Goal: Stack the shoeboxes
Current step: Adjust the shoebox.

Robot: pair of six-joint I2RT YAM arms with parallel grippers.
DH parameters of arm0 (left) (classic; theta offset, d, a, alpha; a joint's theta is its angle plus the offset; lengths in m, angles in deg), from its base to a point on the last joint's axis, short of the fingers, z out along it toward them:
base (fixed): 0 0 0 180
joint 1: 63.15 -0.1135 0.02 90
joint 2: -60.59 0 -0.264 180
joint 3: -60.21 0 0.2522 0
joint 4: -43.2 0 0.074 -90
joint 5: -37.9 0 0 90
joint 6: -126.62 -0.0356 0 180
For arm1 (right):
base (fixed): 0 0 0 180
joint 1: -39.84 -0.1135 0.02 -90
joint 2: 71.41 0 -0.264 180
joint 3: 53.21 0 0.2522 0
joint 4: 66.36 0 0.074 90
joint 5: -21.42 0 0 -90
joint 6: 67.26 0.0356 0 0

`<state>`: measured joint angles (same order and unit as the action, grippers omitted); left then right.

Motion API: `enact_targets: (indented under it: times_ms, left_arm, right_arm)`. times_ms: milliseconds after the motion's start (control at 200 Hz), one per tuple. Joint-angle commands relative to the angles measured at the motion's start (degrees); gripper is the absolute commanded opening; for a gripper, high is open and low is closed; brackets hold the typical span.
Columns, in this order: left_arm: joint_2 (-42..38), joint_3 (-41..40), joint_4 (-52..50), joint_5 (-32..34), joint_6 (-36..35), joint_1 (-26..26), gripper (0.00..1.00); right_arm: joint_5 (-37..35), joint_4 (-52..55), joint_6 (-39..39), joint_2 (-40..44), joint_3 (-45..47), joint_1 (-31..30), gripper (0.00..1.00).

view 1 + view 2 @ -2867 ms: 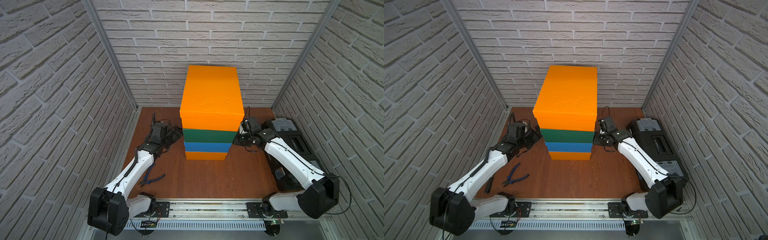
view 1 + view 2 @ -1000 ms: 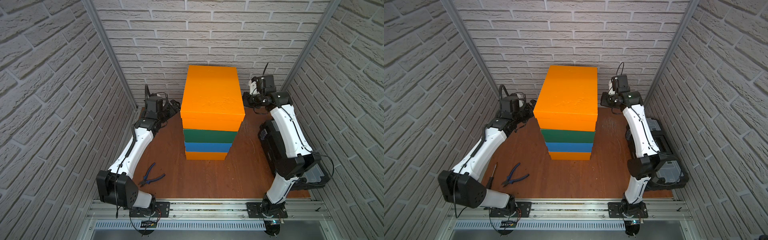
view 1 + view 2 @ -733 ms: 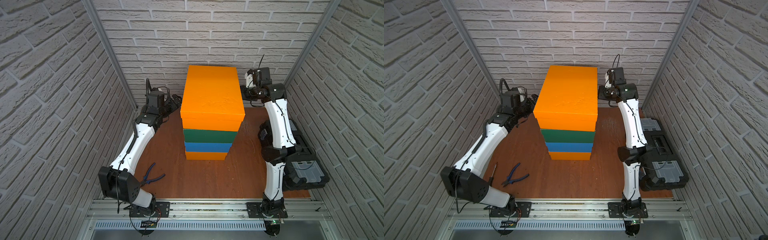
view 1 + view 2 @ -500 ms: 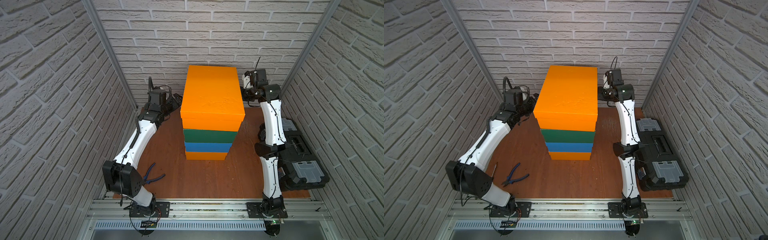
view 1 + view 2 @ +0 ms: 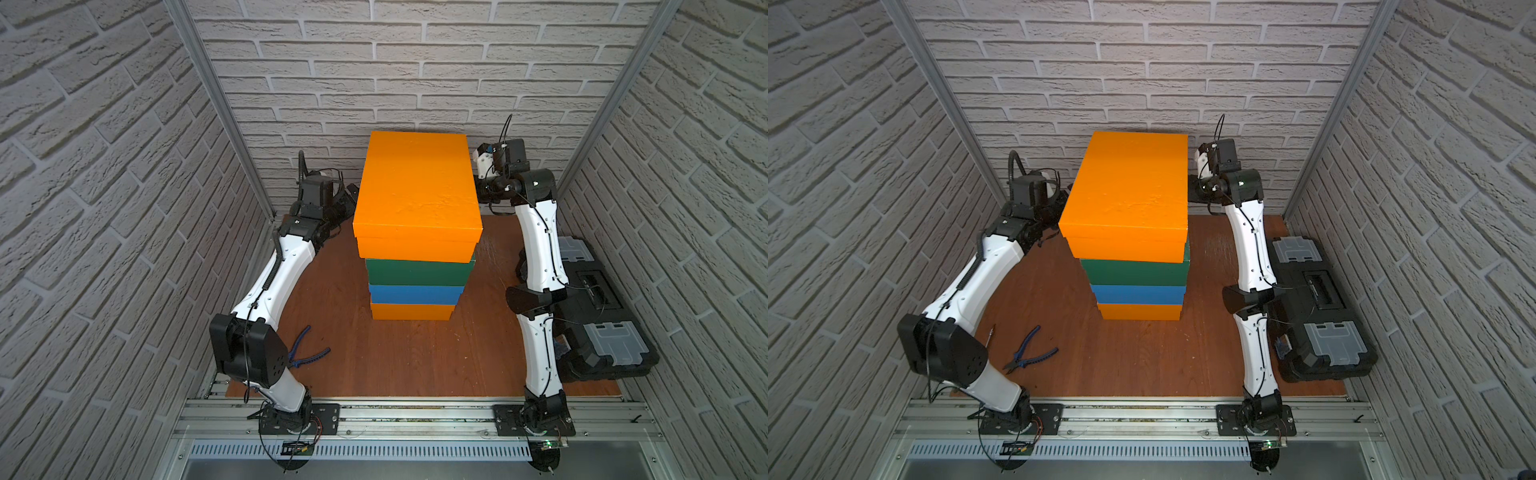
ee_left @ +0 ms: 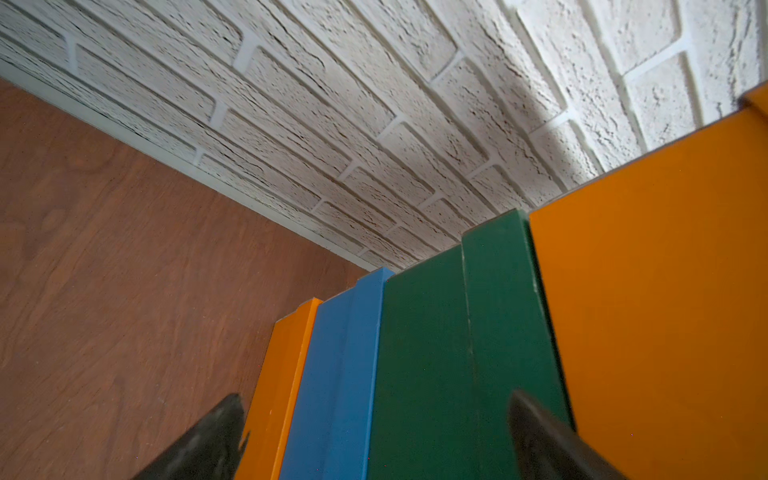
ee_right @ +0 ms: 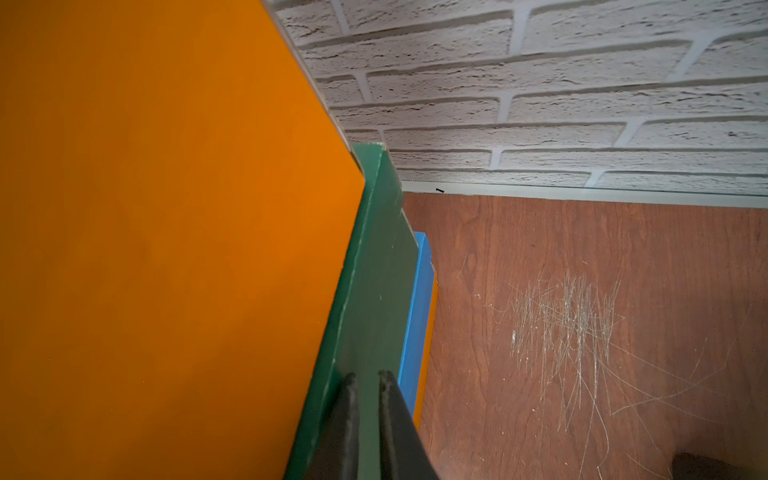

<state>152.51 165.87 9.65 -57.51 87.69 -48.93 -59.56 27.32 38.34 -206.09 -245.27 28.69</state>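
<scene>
Both arms have come up from low beside the pile to its upper half. The left arm now reaches in near the back wall, and the right arm stands almost upright, its wrist beside the top orange box. The pile's top box has shifted a little to the left; the rest of the pile has not stirred. In both top views it sits mid-desk: bottom orange box, blue box, green box, then the top one. The edges are roughly in line, with the green box peeking out a little on the right arm's side.

The left fingers stand wide apart, facing the pile's side and holding nothing. The right fingers are nearly together and empty, close by the green box's side; whether they touch it I cannot tell.

With all four boxes stacked and none held, the task looks done, and the arms seem only to be nudging the top box into place
</scene>
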Motion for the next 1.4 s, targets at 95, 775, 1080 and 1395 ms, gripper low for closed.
enact_targets:
  times_ms: [95,775,1080,1395]
  left_arm:
    - [-0.71,1.13,1.93,-1.38,-0.24,1.12,0.98]
    - [1.34,5.59,-0.56,-0.96,-1.96,1.48,0.98]
    - [3.87,7.57,-0.76,-2.69,-1.57,0.91,0.98]
    - [3.29,6.15,0.32,-2.84,-1.07,2.26,0.98]
  right_arm:
    - [-1.09,-2.4,-1.05,2.31,-1.09,-0.58,0.13]
    - [1.77,-2.68,2.34,2.01,-1.11,-1.11,0.14]
    - [0.62,-3.24,2.07,1.62,-1.15,-2.03,0.14]
    - [0.21,-5.23,2.5,1.52,-1.13,-0.98,0.14]
